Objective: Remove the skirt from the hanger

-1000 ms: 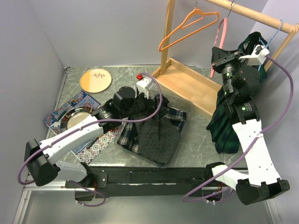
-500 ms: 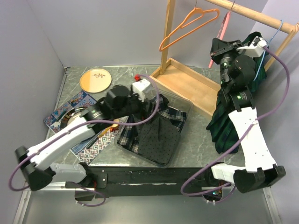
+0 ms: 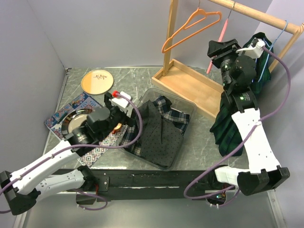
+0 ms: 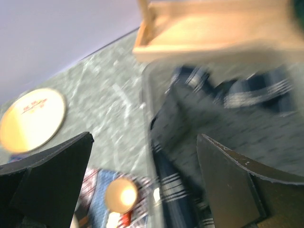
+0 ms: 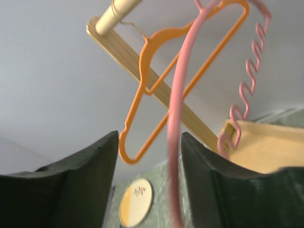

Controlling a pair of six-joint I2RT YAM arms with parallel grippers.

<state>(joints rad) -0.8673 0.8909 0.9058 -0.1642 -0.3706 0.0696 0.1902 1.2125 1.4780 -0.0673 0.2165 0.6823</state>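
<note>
**Skirt not yet off its hanger**

Top view: the dark green plaid skirt (image 3: 223, 135) hangs at the right of the frame from a thin blue hanger (image 3: 283, 29), so removal looks undone. The right gripper (image 3: 219, 47) sits just left of its top.

Left wrist: the left gripper (image 4: 142, 175) is wide and empty, with no skirt in view.

Right wrist: jaws parted, with a thin pink hanger (image 5: 173, 142) between them, ungripped.
</note>
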